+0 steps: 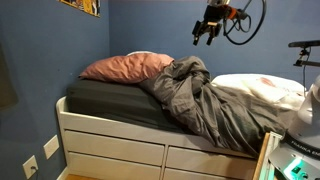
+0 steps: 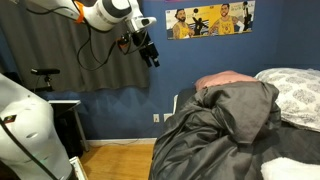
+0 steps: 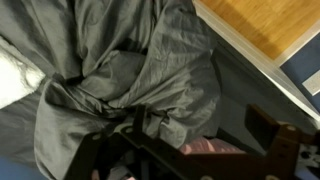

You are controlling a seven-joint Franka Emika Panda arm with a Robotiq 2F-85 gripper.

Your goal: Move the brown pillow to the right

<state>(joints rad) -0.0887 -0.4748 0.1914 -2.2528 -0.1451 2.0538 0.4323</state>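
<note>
High above the bed (image 1: 100,98), hand (image 1: 205,40) empty, spread wide

Reddish-brown pillow (image 1: 125,66), grey duvet (image 1: 205,100)

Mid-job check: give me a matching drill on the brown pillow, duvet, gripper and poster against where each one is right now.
Things:
1. brown pillow
2. duvet
3. gripper
4. poster

Places:
a. hung on the blue wall
b. in the air above the bed, open, holding nothing
c. heaped mid-bed
d. at the bed's end, against the wall

Pairs: 1-d, 2-c, 3-b, 4-a.
</note>
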